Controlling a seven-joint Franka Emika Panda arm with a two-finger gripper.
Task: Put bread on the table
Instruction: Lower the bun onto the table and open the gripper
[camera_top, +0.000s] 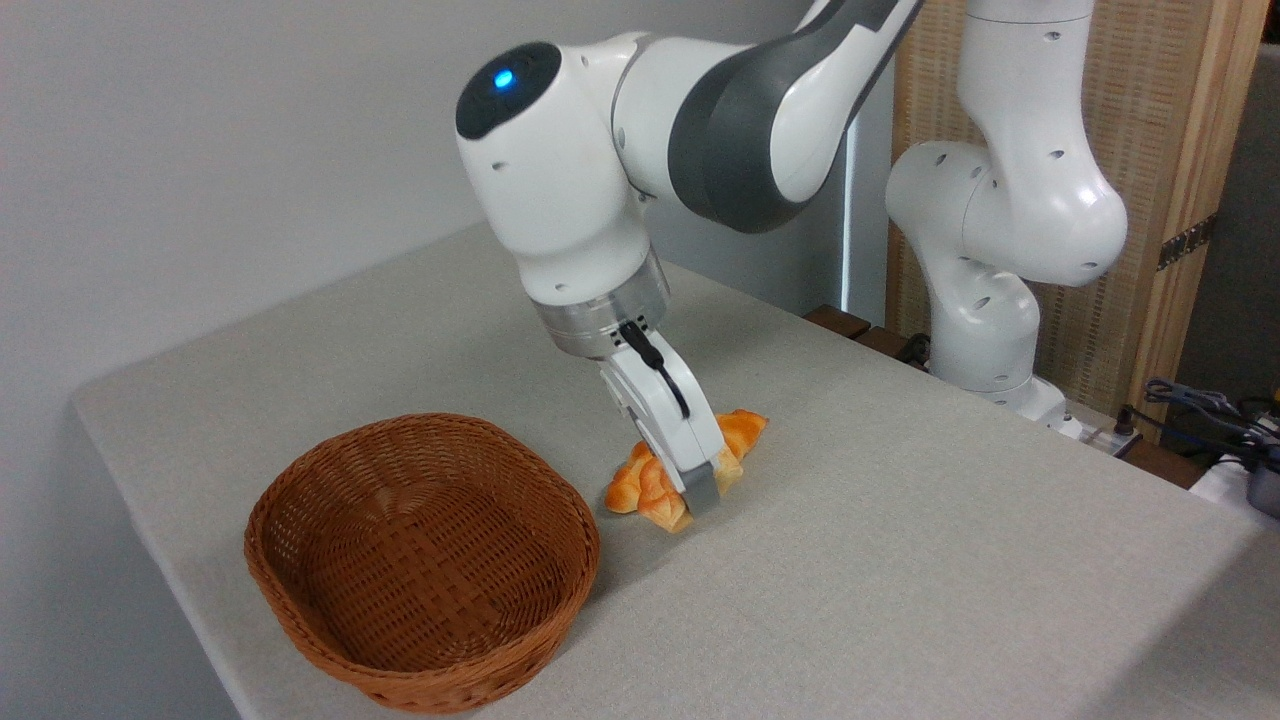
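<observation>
The bread (640, 488), a golden bun with a knotted top, is held between my gripper's fingers over the grey-beige table (900, 560) just right of the basket. My gripper (697, 497) points down at the bun's right side, with its grey front fingertip (703, 488) against the bun. The other finger is hidden behind the first, so I cannot see how far apart the jaws stand. A deeper orange braided loaf (745, 432) pokes out behind the gripper, most of it covered.
A brown wicker basket (300, 560) stands empty at the front left, close to the table's edge. The arm's white base (990, 340) sits at the back right, with cables (1200, 400) beyond it. A wooden screen stands behind.
</observation>
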